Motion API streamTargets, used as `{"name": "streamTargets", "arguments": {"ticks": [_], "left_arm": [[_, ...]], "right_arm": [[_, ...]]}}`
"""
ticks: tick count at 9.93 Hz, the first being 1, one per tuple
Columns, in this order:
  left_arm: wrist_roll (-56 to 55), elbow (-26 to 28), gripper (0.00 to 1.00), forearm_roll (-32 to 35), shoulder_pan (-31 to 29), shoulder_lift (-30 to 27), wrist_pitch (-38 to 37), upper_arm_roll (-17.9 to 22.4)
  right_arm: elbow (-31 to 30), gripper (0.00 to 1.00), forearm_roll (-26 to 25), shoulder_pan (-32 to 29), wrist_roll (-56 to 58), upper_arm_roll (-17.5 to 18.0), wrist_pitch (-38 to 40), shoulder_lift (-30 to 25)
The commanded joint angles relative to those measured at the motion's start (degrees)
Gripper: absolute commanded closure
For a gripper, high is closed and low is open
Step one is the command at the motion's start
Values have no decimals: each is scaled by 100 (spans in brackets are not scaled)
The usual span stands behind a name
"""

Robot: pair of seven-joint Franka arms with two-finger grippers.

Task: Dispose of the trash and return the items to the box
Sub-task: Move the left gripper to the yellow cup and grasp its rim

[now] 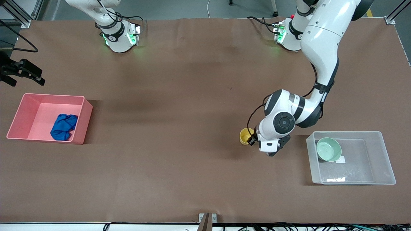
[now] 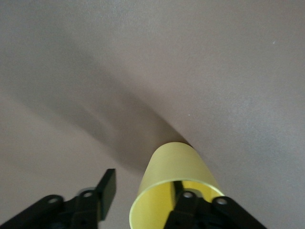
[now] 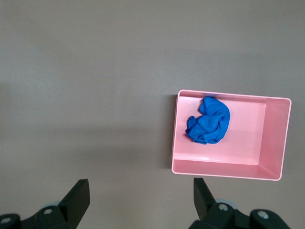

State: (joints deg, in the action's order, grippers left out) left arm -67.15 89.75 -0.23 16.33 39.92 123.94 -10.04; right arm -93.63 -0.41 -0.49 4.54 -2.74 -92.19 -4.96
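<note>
The yellow cup (image 1: 245,135) stands on the table beside the clear box (image 1: 385,160), toward the left arm's end. My left gripper (image 1: 254,140) is open at the cup. In the left wrist view (image 2: 145,187) one finger is inside the cup (image 2: 175,167) and the other outside, with a gap to the wall. The mint-green bowl (image 1: 328,149) lies in the box. The blue cloth (image 1: 63,127) lies in the pink bin (image 1: 19,112). My right gripper (image 1: 33,76) is open and empty, up over the table beside the bin, and moves slowly.
The right wrist view shows the pink bin (image 3: 276,138) with the blue cloth (image 3: 208,120) inside, and brown table under the right gripper (image 3: 141,191). A white label (image 1: 340,159) is on the box's bottom.
</note>
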Motion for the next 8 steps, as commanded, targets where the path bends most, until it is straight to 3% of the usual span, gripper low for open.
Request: {"name": "streamTargets", "arguments": {"ticks": [1, 4, 6, 8], "left_arm": [[-61, 78, 96, -30, 54, 86, 139, 28], [-17, -28, 100, -21, -69, -141, -62, 63], [236, -561, 100, 93, -209, -345, -1042, 90], [954, -1002, 100, 636, -498, -484, -1722, 81]], "right_arm": [[99, 3, -73, 75, -156, -25, 26, -66], [151, 3, -73, 75, -164, -25, 34, -31], [143, 3, -73, 75, -173, -25, 34, -13], [143, 3, -73, 75, -164, -25, 34, -13]]}}
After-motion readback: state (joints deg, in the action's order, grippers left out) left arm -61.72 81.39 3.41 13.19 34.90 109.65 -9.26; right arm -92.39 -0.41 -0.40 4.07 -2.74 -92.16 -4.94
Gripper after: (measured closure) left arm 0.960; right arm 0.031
